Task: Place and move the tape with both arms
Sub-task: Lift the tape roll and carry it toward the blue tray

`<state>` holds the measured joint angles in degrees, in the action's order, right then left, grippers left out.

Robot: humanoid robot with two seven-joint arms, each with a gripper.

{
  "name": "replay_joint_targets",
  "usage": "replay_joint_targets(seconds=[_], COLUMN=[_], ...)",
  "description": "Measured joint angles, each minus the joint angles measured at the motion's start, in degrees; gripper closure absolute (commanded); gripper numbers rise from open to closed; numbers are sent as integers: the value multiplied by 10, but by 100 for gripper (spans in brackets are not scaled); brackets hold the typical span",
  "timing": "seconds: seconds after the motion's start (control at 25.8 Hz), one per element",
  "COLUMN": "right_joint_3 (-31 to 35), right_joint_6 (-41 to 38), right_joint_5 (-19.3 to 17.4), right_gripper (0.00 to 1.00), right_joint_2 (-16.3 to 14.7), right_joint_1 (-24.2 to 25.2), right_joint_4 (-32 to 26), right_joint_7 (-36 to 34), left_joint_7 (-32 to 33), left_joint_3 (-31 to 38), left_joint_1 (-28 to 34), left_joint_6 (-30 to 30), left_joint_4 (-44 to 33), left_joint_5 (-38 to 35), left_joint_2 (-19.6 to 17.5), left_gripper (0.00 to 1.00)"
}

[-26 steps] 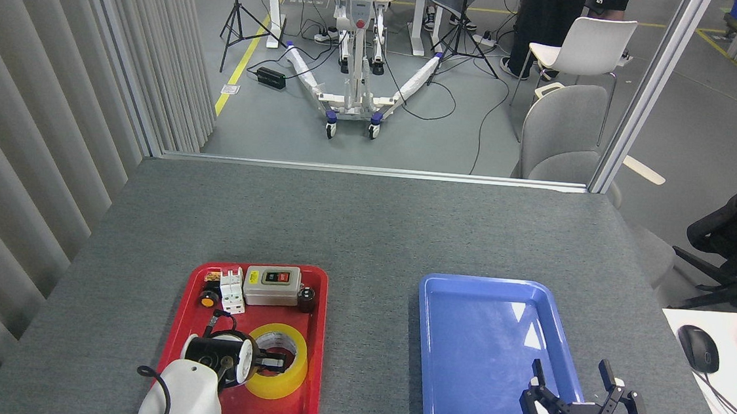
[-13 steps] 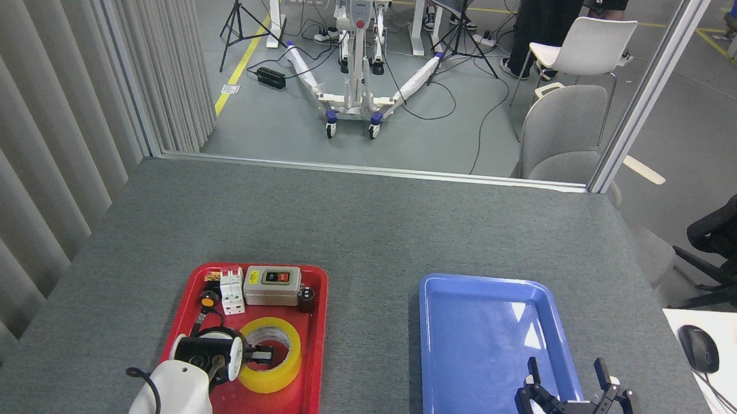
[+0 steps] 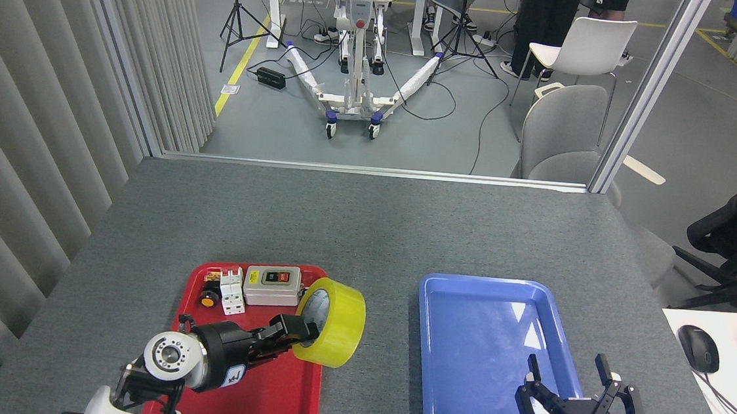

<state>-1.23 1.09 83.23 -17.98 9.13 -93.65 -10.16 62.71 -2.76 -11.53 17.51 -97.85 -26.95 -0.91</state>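
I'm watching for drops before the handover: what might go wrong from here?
The left gripper holds the tape only by fingers through its core, tilted on edge over the red tray's right rim; it might slip off and roll. The right gripper, open over the blue tray, is far away, so a handover could misalign.

Tape [image 3: 332, 322]: wide roll, translucent yellow, white printed core. Lifted and tilted on edge, open core facing left toward the left claw [image 3: 296, 333], whose fingers reach into the core and grip the roll's wall. Position: above the right rim of the red tray [image 3: 274, 403], overhanging the tabletop [image 3: 366, 233] beside it.
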Motion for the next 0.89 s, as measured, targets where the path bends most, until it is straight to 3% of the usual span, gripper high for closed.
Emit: replay_joint_targets(seconds=[0.08, 0.16, 0.27, 0.39, 0.5, 0.62, 0.74, 0.89], right_joint_3=[-15, -39, -80, -100, -100, -67, -24, 8], right_joint_6=[-9, -22, -65, -161, -274, -390, -438, -456], right_joint_5=[-17, -64, -166, -295, -389, -449, -502, -536], right_gripper=[1, 1, 1, 1, 1, 1, 1, 1], right_joint_2=[-22, -56, -120, -180, -211, -209, -166, -94], right_joint_1=[-3, -7, -21, -35, -39, -35, -22, -22], right_joint_4=[-6, -15, -25, -27, -26, -25, -21, -17], right_joint_7=[0, 2, -5, -13, 6, 98, 222, 388], left_joint_7=[0, 0, 1, 4, 2, 1, 1, 0], left_joint_3=[2, 3, -2, -14, -24, -29, -31, -31], left_joint_1=[15, 35, 64, 87, 98, 101, 102, 103], left_joint_6=[-12, -18, -35, -54, -62, -68, -72, -77], left_joint_4=[-8, -10, -12, -13, -12, -12, -12, -12], left_joint_5=[89, 163, 229, 253, 260, 262, 262, 263], left_joint_2=[5, 10, 22, 34, 40, 42, 42, 42], left_gripper=[100, 100, 100, 100, 100, 100, 100, 100])
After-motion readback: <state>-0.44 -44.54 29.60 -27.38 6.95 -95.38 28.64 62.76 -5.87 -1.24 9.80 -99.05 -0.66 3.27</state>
